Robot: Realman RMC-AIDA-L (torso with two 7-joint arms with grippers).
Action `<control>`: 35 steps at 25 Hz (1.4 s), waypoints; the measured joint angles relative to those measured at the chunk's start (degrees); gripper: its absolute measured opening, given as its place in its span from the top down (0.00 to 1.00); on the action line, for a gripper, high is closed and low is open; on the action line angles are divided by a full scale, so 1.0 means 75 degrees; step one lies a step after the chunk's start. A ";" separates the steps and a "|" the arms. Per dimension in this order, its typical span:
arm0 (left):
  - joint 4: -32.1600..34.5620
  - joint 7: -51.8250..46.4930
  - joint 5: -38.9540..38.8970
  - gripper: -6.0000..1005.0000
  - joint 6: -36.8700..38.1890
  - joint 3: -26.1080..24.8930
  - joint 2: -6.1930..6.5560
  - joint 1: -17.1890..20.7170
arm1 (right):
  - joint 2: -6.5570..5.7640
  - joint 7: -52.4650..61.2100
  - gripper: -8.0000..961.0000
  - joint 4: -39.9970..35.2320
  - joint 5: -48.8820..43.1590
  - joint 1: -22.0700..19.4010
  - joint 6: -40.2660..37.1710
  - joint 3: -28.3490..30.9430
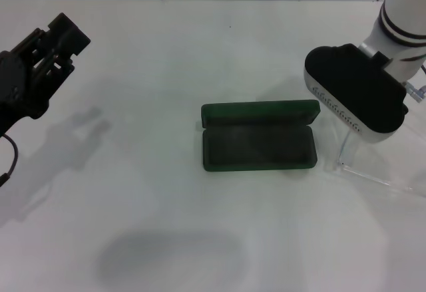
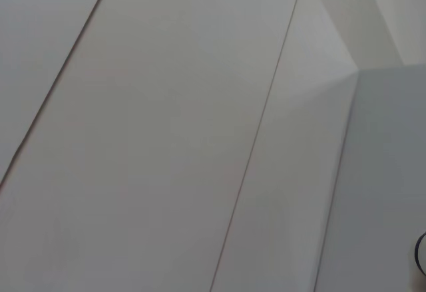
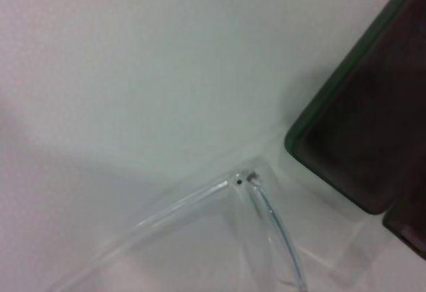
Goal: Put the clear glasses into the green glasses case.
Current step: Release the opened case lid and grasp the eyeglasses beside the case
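Item 1: dark green rectangular hard-shell glasses case (image 1: 258, 144), lying open near the middle of the white table (image 1: 200, 52), lid folded back, dark lining up, ready to receive.

Item 2: fully transparent plastic wraparound glasses (image 3: 256, 205), on the table just right of the case, beneath the right arm; hinge and curved arm show in the right wrist view.

Item 3: right claw: above the glasses, presumably for pickup; grip state cannot be told.

Item 4: left claw (image 1: 56, 39): parked far left, raised, apparently released.
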 joint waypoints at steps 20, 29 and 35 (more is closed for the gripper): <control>-0.0224 0.0092 0.0004 0.64 0.0016 0.0000 0.0003 0.0012 | 0.0000 0.0004 0.54 0.0407 0.0196 -0.0285 0.0910 -0.0696; -0.0294 0.0111 0.0006 0.64 0.0016 0.0000 0.0011 0.0012 | -0.0001 0.0034 0.54 0.0441 0.0195 -0.0361 0.1073 -0.0837; -0.0294 0.0117 0.0007 0.65 0.0028 0.0000 0.0034 0.0013 | -0.0001 0.0215 0.54 0.0382 0.0194 -0.0379 0.1079 -0.0991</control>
